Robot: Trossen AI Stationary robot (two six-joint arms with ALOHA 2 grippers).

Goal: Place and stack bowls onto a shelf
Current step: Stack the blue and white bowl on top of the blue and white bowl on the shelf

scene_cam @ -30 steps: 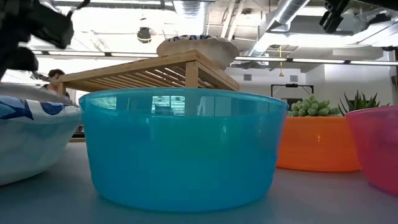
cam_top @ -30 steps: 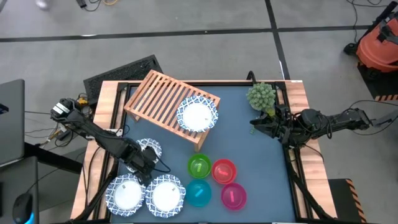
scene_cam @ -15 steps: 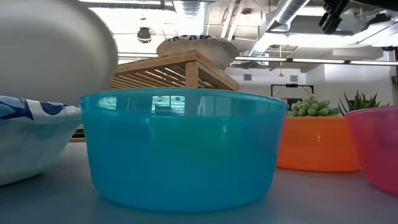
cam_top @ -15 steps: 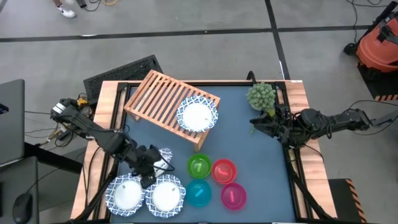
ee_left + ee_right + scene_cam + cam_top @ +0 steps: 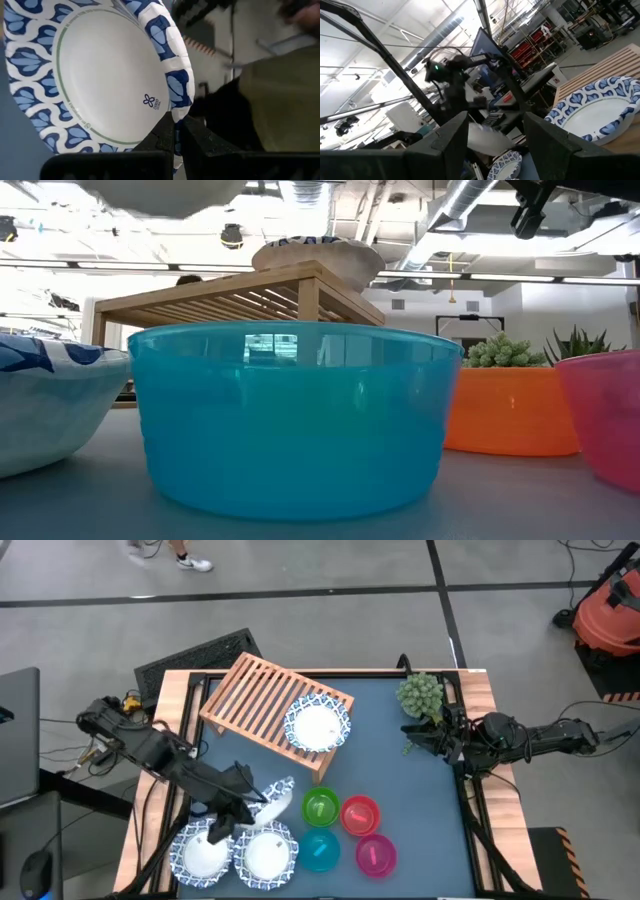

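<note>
A patterned bowl [image 5: 277,799] is held tilted above the table by the left gripper [image 5: 247,802], whose fingers [image 5: 165,142] are clamped on its rim, as seen in the left wrist view. It is carried high above two further patterned bowls [image 5: 203,852] [image 5: 267,853] resting side by side at the table's near left corner, and well above and to the left of the green bowl [image 5: 320,808]. The red bowl [image 5: 360,815], teal bowl [image 5: 319,851] and magenta bowl [image 5: 375,855] are grouped with the green one near the front centre. A fourth patterned bowl [image 5: 317,726] is seated on the shelf [image 5: 255,698], at its right end. The right gripper [image 5: 420,740] is stationed beside the plant [image 5: 420,694] at the table's right edge, its fingers set apart.
</note>
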